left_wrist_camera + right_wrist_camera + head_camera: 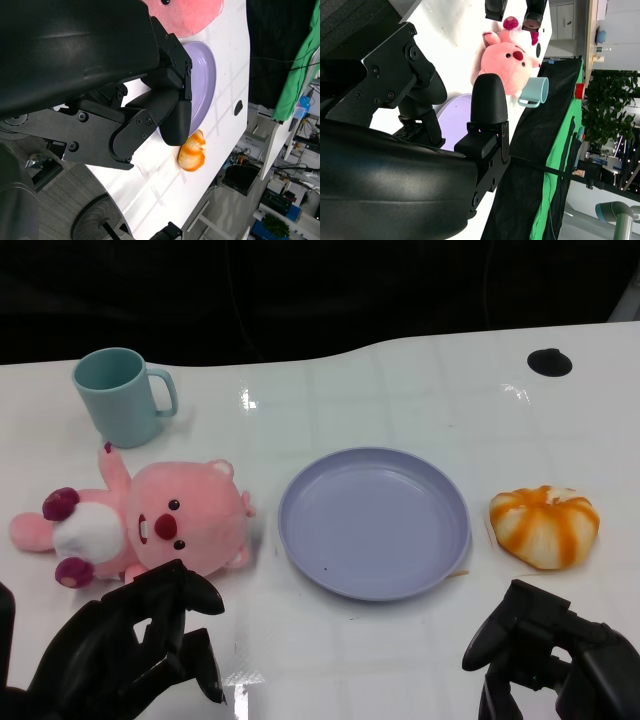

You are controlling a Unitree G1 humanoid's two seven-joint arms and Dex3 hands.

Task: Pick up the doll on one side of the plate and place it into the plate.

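1. A pink plush doll [150, 520] with a white belly, magenta paws and a red nose lies on its side on the white table, left of the plate, just apart from it.
2. A lavender round plate [374, 522] sits upright at centre, holding nothing.

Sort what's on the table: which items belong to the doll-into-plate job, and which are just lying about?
Job: pink doll, purple plate, left hand nearest the doll.
Lying about: teal mug, orange-and-white bread bun, right hand.
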